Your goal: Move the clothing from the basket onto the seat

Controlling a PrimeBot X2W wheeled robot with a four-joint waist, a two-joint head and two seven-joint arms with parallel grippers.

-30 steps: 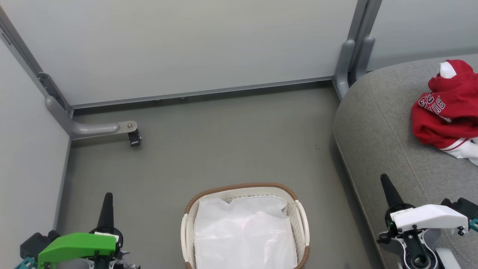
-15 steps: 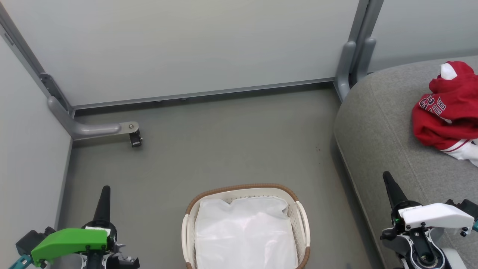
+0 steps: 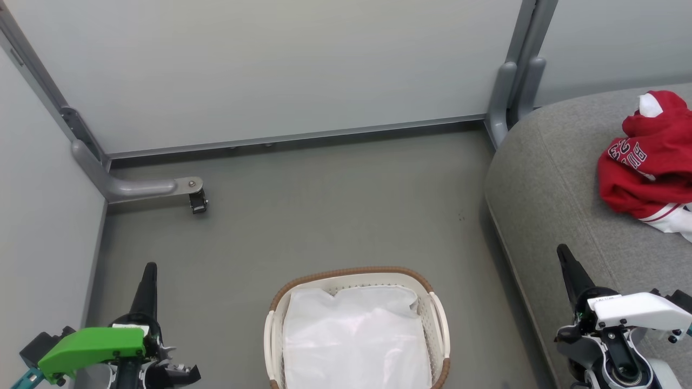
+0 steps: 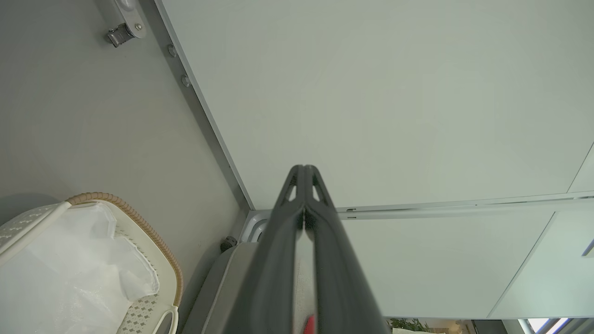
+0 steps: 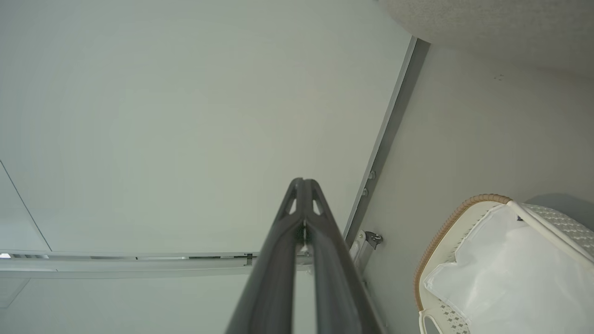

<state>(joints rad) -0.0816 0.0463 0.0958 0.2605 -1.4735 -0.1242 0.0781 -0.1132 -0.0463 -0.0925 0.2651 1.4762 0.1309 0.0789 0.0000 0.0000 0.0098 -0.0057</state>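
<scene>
Beyond right gripper (image 3: 564,253) fingers: clothing (image 3: 649,167), red heap on seat (image 3: 546,183), lettering partly hidden in folds, right edge cut off; between those and left gripper (image 3: 150,268) fingers, both pairs pressed together, empty: basket (image 3: 351,271) with liner (image 3: 354,335), near end cropped.

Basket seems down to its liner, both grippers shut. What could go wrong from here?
1. The white liner in the basket could be mistaken for clothing and pulled out.
2. The clothing on the seat runs past the head view's right edge, so whether it all rests there is unconfirmed.
3. The shut right gripper sits close to the seat's edge; a turn might brush it.
</scene>
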